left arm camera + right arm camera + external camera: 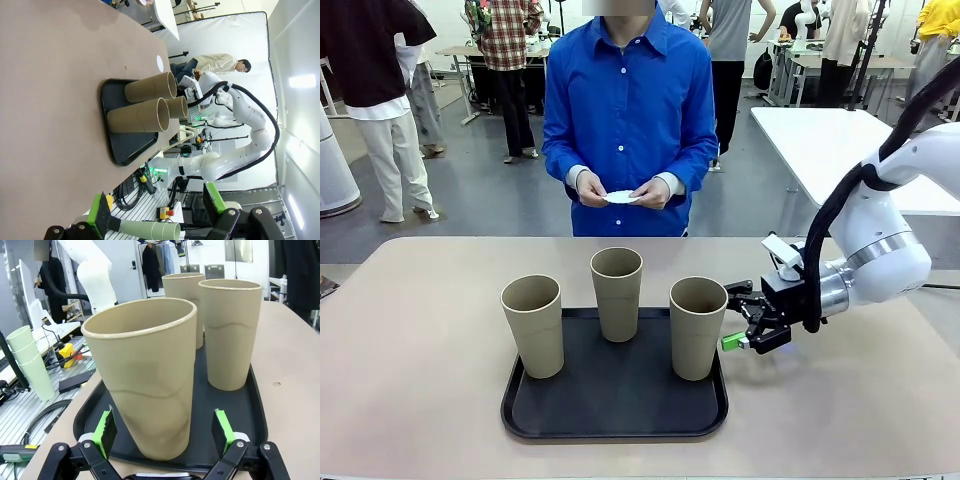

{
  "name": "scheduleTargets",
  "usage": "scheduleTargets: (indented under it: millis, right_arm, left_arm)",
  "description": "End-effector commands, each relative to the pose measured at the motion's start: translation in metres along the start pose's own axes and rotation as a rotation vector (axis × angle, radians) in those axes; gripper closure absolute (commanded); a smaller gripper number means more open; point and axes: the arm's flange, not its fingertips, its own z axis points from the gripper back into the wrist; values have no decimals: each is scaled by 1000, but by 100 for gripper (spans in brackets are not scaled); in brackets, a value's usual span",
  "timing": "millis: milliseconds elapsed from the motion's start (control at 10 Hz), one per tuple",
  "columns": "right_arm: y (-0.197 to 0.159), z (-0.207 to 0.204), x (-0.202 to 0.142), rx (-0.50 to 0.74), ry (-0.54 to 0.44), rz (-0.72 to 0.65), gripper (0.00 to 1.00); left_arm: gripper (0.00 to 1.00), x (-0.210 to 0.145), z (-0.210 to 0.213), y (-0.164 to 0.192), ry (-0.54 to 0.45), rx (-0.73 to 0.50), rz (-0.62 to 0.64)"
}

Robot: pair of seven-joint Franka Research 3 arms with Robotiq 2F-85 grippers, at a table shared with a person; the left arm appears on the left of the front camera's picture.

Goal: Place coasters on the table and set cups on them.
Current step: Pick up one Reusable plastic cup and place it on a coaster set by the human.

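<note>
While R jaws stood spread, right-of-frame cup [698, 328] stood upright just left of them; L jaws, also spread, farther off.

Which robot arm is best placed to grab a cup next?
Right. The right pincer is open at the nearest cup, just short of it; the left pincer is far back from the tray.

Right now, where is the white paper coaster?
In the front view, the coaster is in the person's hands, past the far edge of the table, behind the middle cup.
</note>
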Motion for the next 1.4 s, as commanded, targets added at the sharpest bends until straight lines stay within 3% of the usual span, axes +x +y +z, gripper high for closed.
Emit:
scheduleTargets:
  millis: [0,1300]
  right_arm:
    - [-5,-11,-4,-5,-4,-32,0]
    - [-18,-48,-13,70,-1,-69,0]
  left_arm:
    - [0,-1,1,-1,-1,-4,-3]
    - [0,-1,1,-1,-1,-4,-3]
